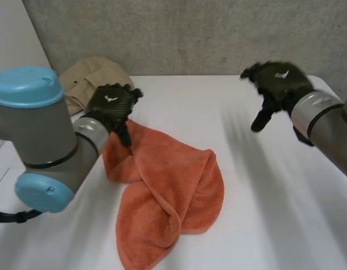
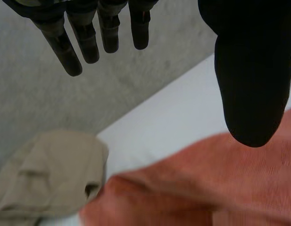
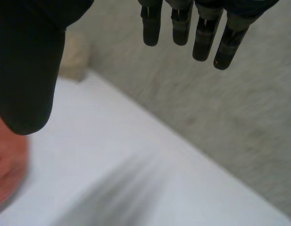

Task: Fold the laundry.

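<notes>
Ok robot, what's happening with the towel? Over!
Left hand open over crumpled orange terry towel, far edge. Right hand open, clear of it. Beige fabric garment heaped beyond left hand, not blocking.

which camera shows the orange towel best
Head view: nearly the whole orange towel shows, crumpled on the table. The left wrist view catches one edge by the left hand; the right wrist view, a sliver beside the right hand.

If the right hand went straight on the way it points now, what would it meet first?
Nothing close, it seems: ahead of the right hand lies bare white table, then the grey wall behind it. The orange towel sits off to its thumb side, out of that line. Depth is hard to judge.
</notes>
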`<state>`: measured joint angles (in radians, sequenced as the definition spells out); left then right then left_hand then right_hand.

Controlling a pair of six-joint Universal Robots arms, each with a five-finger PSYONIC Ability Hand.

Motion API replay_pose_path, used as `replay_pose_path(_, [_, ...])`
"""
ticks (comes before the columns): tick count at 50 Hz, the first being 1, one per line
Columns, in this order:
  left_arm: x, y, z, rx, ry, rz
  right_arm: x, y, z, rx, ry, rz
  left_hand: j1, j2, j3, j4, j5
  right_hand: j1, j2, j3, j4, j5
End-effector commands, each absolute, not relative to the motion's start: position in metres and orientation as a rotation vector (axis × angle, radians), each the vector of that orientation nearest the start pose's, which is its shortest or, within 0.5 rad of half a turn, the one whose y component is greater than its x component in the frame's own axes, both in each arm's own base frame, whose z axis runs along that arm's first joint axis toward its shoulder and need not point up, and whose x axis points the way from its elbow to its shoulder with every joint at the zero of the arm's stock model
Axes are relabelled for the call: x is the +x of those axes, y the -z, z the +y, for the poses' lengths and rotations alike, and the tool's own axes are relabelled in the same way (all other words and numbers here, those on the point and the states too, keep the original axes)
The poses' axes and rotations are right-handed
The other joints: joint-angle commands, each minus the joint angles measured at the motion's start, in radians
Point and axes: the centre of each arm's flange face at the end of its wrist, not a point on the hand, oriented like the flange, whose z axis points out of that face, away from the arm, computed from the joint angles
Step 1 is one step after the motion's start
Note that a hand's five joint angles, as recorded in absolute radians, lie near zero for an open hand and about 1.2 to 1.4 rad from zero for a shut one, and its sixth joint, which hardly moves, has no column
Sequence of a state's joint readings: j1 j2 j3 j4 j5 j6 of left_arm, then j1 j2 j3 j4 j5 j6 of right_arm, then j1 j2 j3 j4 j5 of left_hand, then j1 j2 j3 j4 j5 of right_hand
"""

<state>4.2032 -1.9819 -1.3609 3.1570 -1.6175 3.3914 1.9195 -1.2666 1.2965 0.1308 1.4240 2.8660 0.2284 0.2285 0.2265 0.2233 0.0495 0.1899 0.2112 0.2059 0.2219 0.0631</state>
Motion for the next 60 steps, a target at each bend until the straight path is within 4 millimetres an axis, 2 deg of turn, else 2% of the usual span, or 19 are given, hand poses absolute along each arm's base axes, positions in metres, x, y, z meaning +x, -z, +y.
replay_pose_path(1, [-0.282, -0.21, -0.254, 0.928, 1.91, 2.464, 0.275, -0.249, -0.263, -1.056, 1.678, 2.216, 0.088, 0.088, 0.09, 0.093, 0.092, -0.015, -0.037, -0.031, -0.047, -0.063])
replay_pose_path(3, [-0.282, -0.21, -0.258, 0.919, 1.932, 2.449, 0.28, -0.242, -0.255, -1.073, 1.633, 2.221, 0.088, 0.088, 0.09, 0.093, 0.092, -0.015, -0.037, -0.031, -0.047, -0.063])
replay_pose_path(7, [-0.278, -0.217, -0.28, 0.914, 2.016, 2.346, 0.286, -0.218, -0.23, -1.033, 1.485, 2.253, 0.082, 0.082, 0.084, 0.087, 0.086, -0.015, -0.037, -0.031, -0.047, -0.063])
replay_pose_path(10, [-0.282, -0.206, -0.302, 0.996, 2.029, 2.239, 0.288, -0.208, -0.219, -0.972, 1.427, 2.265, 0.085, 0.085, 0.087, 0.09, 0.089, -0.015, -0.037, -0.031, -0.047, -0.063])
replay_pose_path(11, [-0.282, -0.2, -0.314, 1.039, 2.018, 2.191, 0.291, -0.201, -0.209, -0.921, 1.375, 2.267, 0.088, 0.088, 0.09, 0.093, 0.092, -0.015, -0.037, -0.031, -0.047, -0.063])
replay_pose_path(14, [-0.28, -0.193, -0.331, 1.101, 1.994, 2.114, 0.296, -0.193, -0.194, -0.851, 1.307, 2.263, 0.094, 0.094, 0.096, 0.099, 0.098, 0.01, -0.012, -0.006, -0.022, -0.038])
replay_pose_path(15, [-0.276, -0.19, -0.346, 1.13, 1.982, 2.06, 0.299, -0.188, -0.185, -0.808, 1.264, 2.258, 0.105, 0.105, 0.107, 0.11, 0.11, 0.024, 0.003, 0.008, -0.008, -0.024])
replay_pose_path(22, [-0.28, -0.159, -0.381, 1.25, 1.954, 1.982, 0.319, -0.181, -0.158, -0.785, 1.206, 2.183, 0.135, 0.135, 0.137, 0.14, 0.139, 0.095, 0.073, 0.079, 0.063, 0.047])
replay_pose_path(32, [-0.29, -0.126, -0.404, 1.342, 1.992, 1.981, 0.343, -0.159, -0.147, -0.82, 1.28, 2.18, 0.161, 0.161, 0.163, 0.166, 0.166, 0.162, 0.141, 0.146, 0.13, 0.114])
replay_pose_path(38, [-0.295, -0.117, -0.414, 1.347, 2.014, 1.964, 0.35, -0.143, -0.156, -0.797, 1.346, 2.246, 0.237, 0.237, 0.239, 0.243, 0.242, 0.224, 0.202, 0.208, 0.192, 0.176])
replay_pose_path(42, [-0.295, -0.112, -0.418, 1.346, 2.013, 1.963, 0.354, -0.137, -0.161, -0.79, 1.36, 2.257, 0.311, 0.311, 0.313, 0.316, 0.315, 0.397, 0.375, 0.381, 0.365, 0.349])
replay_pose_path(43, [-0.295, -0.112, -0.418, 1.347, 2.011, 1.965, 0.356, -0.136, -0.163, -0.789, 1.363, 2.252, 0.317, 0.317, 0.319, 0.322, 0.321, 0.525, 0.504, 0.509, 0.493, 0.477])
replay_pose_path(45, [-0.296, -0.112, -0.417, 1.347, 2.014, 1.964, 0.359, -0.135, -0.165, -0.784, 1.368, 2.247, 0.323, 0.323, 0.325, 0.328, 0.327, 0.804, 0.782, 0.788, 0.772, 0.756])
replay_pose_path(47, [-0.296, -0.113, -0.417, 1.348, 2.015, 1.965, 0.361, -0.14, -0.167, -0.774, 1.386, 2.23, 0.355, 0.355, 0.357, 0.36, 0.359, 1.204, 1.183, 1.188, 1.172, 1.156])
replay_pose_path(51, [-0.301, -0.113, -0.413, 1.361, 2.019, 1.966, 0.359, -0.154, -0.172, -0.761, 1.423, 2.201, 0.326, 0.326, 0.328, 0.331, 0.33, 1.206, 1.185, 1.19, 1.174, 1.159])
replay_pose_path(53, [-0.302, -0.112, -0.41, 1.369, 2.015, 1.971, 0.356, -0.178, -0.169, -0.777, 1.48, 2.151, 0.247, 0.247, 0.249, 0.252, 0.251, 1.206, 1.185, 1.19, 1.174, 1.159])
replay_pose_path(57, [-0.304, -0.113, -0.41, 1.375, 2.019, 1.965, 0.348, -0.199, -0.163, -0.884, 1.57, 2.106, 0.229, 0.229, 0.231, 0.234, 0.233, 1.206, 1.185, 1.19, 1.174, 1.159])
replay_pose_path(60, [-0.305, -0.113, -0.411, 1.375, 2.021, 1.96, 0.338, -0.202, -0.167, -0.97, 1.617, 2.127, 0.237, 0.237, 0.239, 0.243, 0.242, 1.206, 1.185, 1.19, 1.174, 1.159])
